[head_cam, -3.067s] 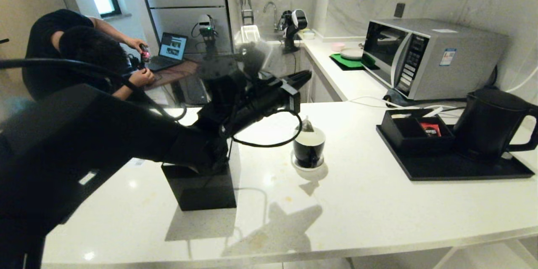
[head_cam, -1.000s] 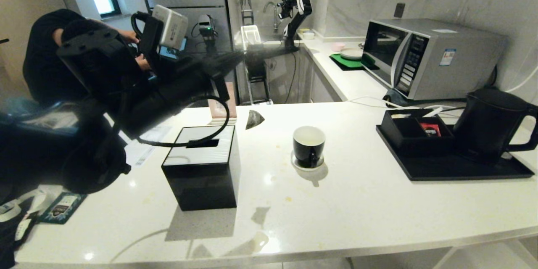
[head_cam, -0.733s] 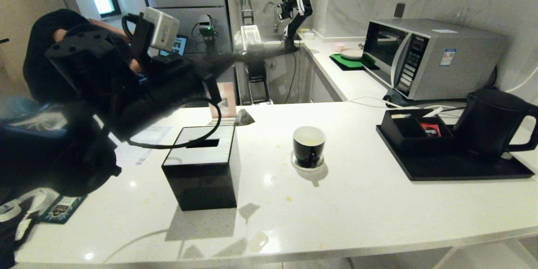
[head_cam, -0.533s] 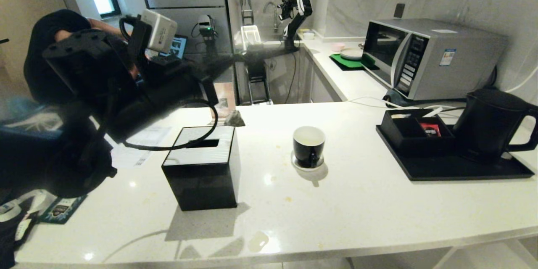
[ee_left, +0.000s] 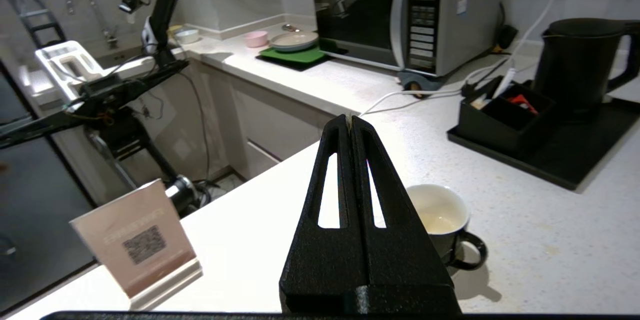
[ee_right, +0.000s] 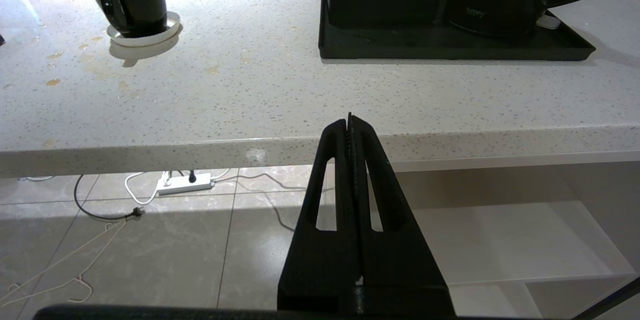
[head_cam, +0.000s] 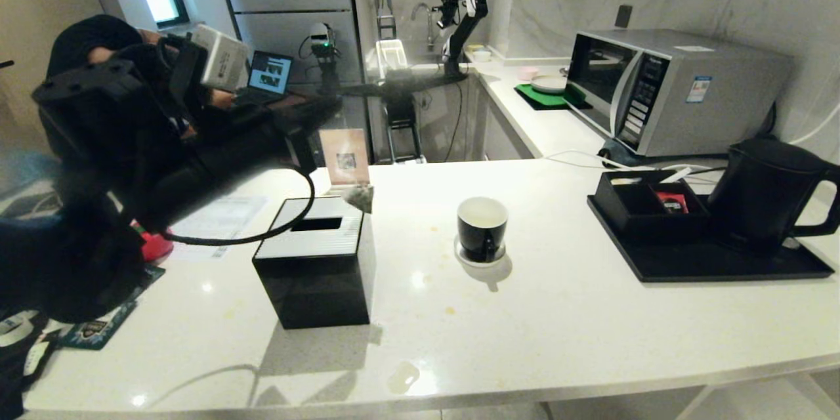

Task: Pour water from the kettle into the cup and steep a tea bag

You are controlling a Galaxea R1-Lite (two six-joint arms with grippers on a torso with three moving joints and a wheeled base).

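The small grey-green tea bag dangles in the air over the far right corner of a black tissue box. It hangs below my left gripper, which is shut, with a pale sliver pinched at its tip. The bag itself is hidden in the left wrist view. To the right of the bag the black cup stands on its white saucer, pale liquid inside. The black kettle sits at the far right. My right gripper is shut and empty, at the counter's front edge.
A black tray bears the kettle and a compartment box with a red sachet. A microwave stands behind it. A QR-code card stands behind the tissue box. A person sits at the back left.
The left arm has swung left and back with the tea bag, from above the cup to over the tissue box's far corner. The cup and kettle have stayed put.
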